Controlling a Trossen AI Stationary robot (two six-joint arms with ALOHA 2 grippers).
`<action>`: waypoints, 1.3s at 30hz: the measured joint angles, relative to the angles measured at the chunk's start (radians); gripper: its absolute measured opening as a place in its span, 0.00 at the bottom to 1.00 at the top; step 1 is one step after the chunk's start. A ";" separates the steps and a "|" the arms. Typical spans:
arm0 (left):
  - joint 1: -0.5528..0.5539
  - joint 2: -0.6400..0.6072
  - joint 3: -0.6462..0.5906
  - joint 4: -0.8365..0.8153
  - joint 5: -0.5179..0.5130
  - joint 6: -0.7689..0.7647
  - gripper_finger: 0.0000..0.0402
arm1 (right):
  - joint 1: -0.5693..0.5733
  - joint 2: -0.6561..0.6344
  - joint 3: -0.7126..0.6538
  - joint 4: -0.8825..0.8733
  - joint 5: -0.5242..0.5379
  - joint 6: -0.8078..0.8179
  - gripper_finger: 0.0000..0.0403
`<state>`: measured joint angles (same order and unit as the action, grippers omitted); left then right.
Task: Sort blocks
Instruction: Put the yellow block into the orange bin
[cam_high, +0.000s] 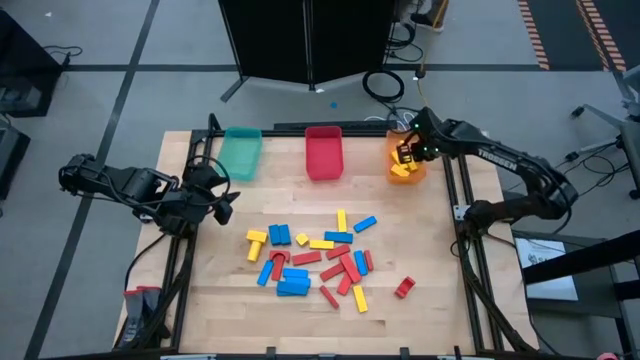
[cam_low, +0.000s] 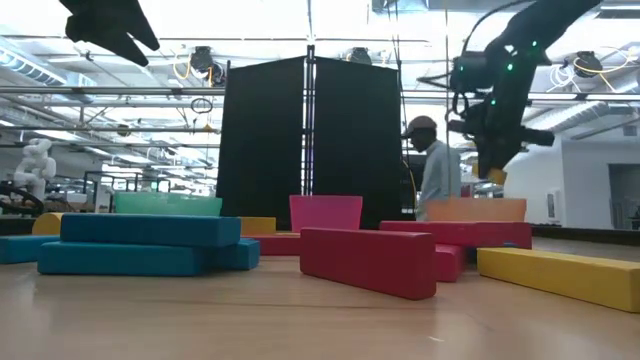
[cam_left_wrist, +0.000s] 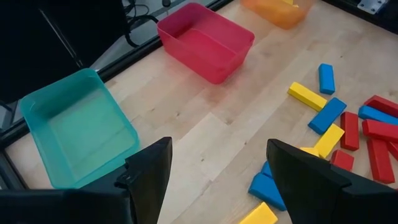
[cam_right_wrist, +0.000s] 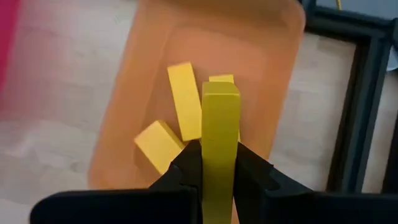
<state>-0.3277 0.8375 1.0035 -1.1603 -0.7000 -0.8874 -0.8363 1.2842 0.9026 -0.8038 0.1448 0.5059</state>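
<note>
Red, yellow and blue blocks (cam_high: 312, 260) lie scattered on the wooden table's middle. Along the far edge stand a teal bin (cam_high: 241, 152), a red bin (cam_high: 323, 152) and an orange bin (cam_high: 408, 165). My right gripper (cam_high: 405, 153) hangs over the orange bin, shut on a yellow block (cam_right_wrist: 219, 118). Three yellow blocks (cam_right_wrist: 185, 99) lie on that bin's floor. My left gripper (cam_high: 222, 203) waits open above the table's left side, near the teal bin (cam_left_wrist: 78, 134), with nothing between its fingers. My right gripper pinches the yellow block by its two long sides (cam_right_wrist: 219, 149), near one end, between its two fingers (cam_right_wrist: 186, 167). The fingers slant steeply down from above and lie along the block. Its free end (cam_right_wrist: 221, 92) sticks out past the fingertips, clear above the orange bin.
The red bin (cam_left_wrist: 205, 40) stands between the teal and orange ones. A single red block (cam_high: 404, 288) lies apart toward the right near corner. Black frame rails (cam_high: 462, 200) run along the table's left and right edges. A person (cam_low: 432, 170) stands beyond the far edge.
</note>
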 joint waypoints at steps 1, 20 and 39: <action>0.000 0.000 0.000 0.000 -0.002 -0.001 0.67 | -0.002 0.013 -0.003 0.010 -0.001 -0.004 0.09; 0.000 0.000 0.000 -0.001 -0.011 -0.050 0.67 | -0.005 0.256 -0.003 0.091 -0.015 -0.055 0.21; 0.000 0.000 0.000 -0.001 -0.013 -0.049 0.67 | 0.160 0.132 0.502 -0.133 -0.255 -0.277 0.45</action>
<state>-0.3279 0.8379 1.0035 -1.1614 -0.7127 -0.9367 -0.6759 1.4165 1.4050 -0.9363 -0.1105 0.2287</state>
